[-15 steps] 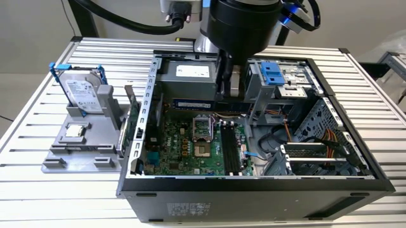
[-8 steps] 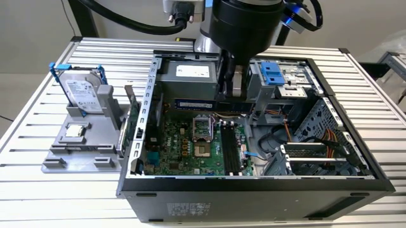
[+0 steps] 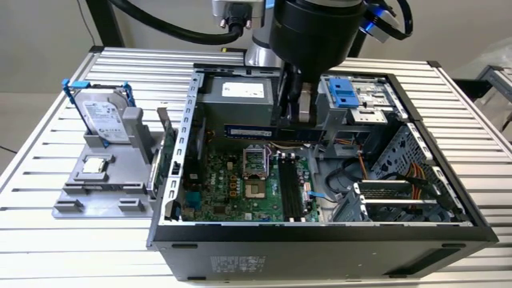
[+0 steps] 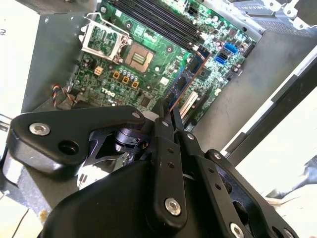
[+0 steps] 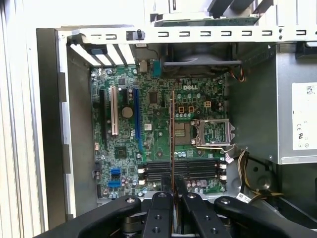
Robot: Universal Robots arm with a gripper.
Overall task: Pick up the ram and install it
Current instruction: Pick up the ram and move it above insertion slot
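black two-finger gripper (image 5: 173, 183) clenched on thin blue-green ram stick (image 3: 249, 131) — stick held above green motherboard (image 5: 148, 129), crosswise to black memory slots (image 5: 198, 170) — inside open black computer case (image 3: 320, 252).

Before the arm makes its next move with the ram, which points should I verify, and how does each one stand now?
1. Grip: the pincer is shut on the ram: ok.
2. Clearance: the ram hangs above the motherboard, not touching it: ok.
3. Alignment: the ram lies crosswise to the memory slots: not ok.
4. Memory slots free of other sticks: ok.
5. Slot end latches open: cannot tell.
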